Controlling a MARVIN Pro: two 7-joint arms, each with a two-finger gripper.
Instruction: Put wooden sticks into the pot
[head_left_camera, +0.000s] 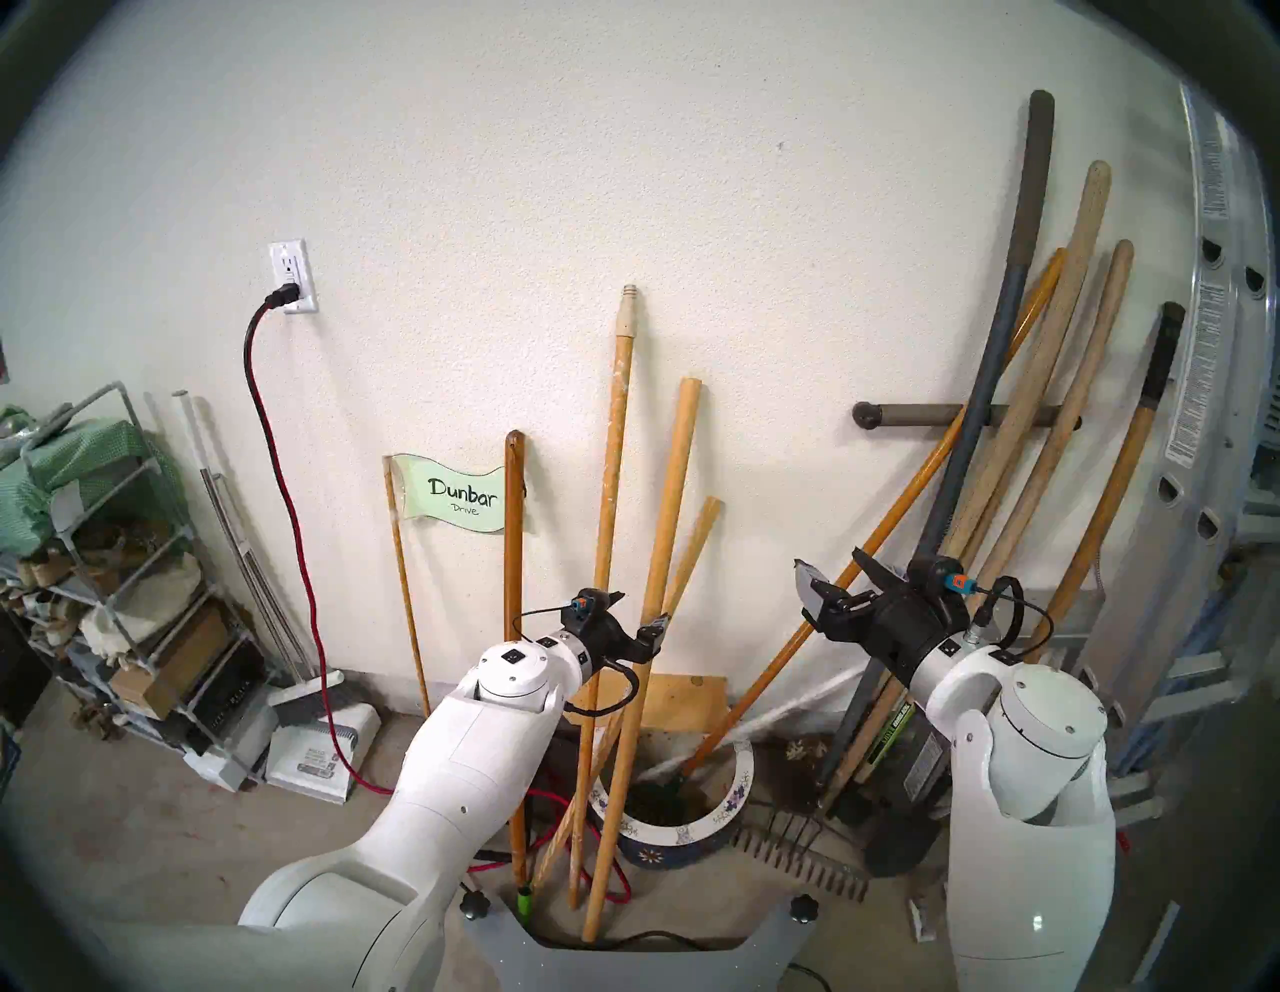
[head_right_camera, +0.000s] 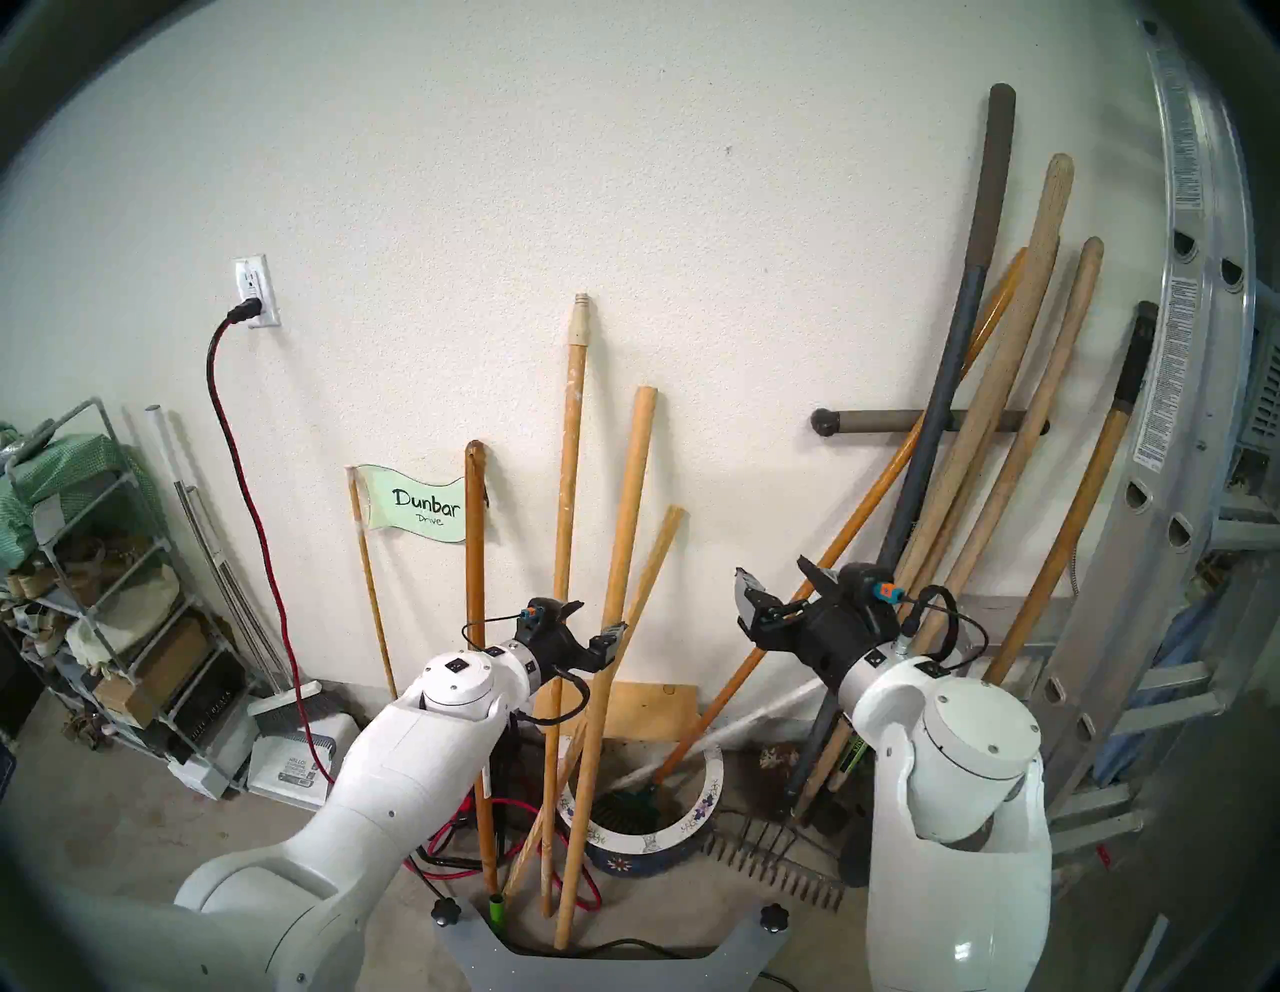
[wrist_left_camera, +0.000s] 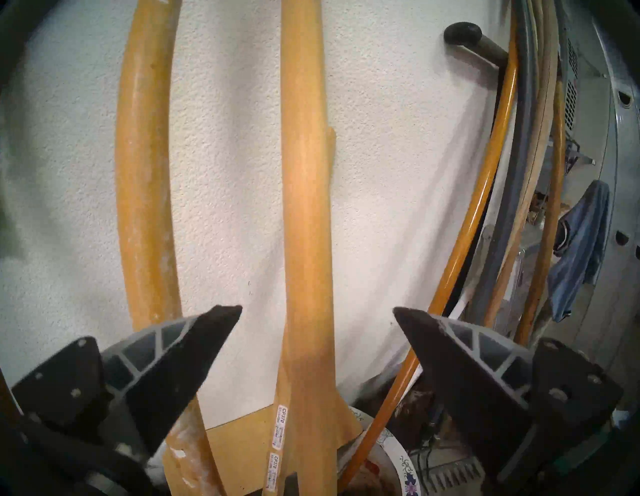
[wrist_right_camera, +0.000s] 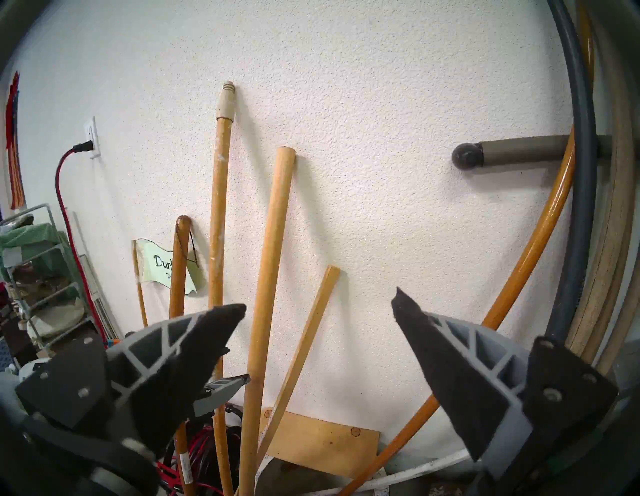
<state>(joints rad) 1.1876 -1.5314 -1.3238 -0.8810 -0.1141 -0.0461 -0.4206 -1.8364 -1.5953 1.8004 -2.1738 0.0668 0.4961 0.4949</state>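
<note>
A: Near first: left claw (wrist_left_camera: 317, 313) spread wide, empty, straddling the round dowel (wrist_left_camera: 306, 221), likely lining up a grab. Right claw (wrist_right_camera: 318, 306) also open, holding nothing, well apart.
B: Sticks?
A: Dowel, speckled pole (head_left_camera: 613, 485), square slat (head_left_camera: 696, 547), all smooth tan wood, propped on the far wall. Glazed pot (head_left_camera: 734, 796) sits lower right of them, none inside.

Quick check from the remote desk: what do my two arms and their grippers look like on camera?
Both arms are glossy white shells with round joint caps. The left gripper and right gripper are black, with grey ribbed fingers faced in dark pads. A looping black cable and an orange-blue plug sit at each wrist.
</note>
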